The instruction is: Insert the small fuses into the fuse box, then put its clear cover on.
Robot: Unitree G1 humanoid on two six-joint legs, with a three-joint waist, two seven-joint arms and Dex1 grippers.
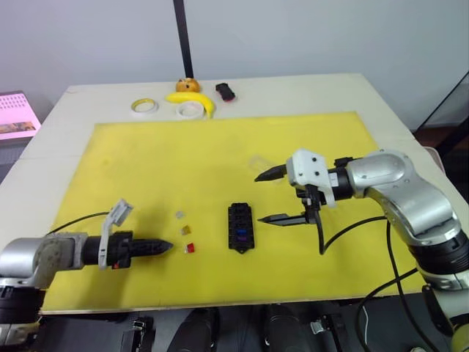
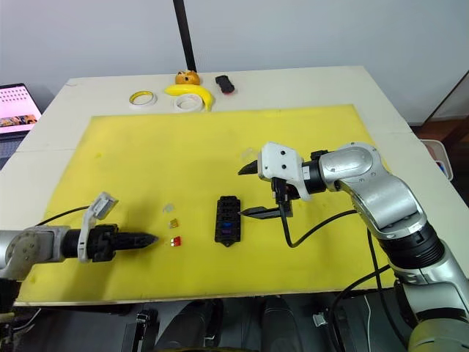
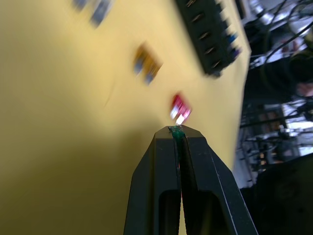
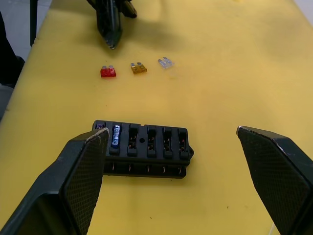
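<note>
The left gripper point(image 1: 167, 247) pinched a teal fuse point(image 3: 176, 130) near the fuse box point(image 1: 239, 226); the right gripper point(image 1: 272, 196) hovered spread beside it. The thin hold might let the fuse twist and miss its slot.

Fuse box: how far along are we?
Done: the fuse box holds a blue fuse and a purple one at one end. In hand: the left gripper is shut on a teal fuse. Left: the red, amber and grey fuses lie on the mat, and the clear cover is off. The right gripper is open beside the box.
</note>
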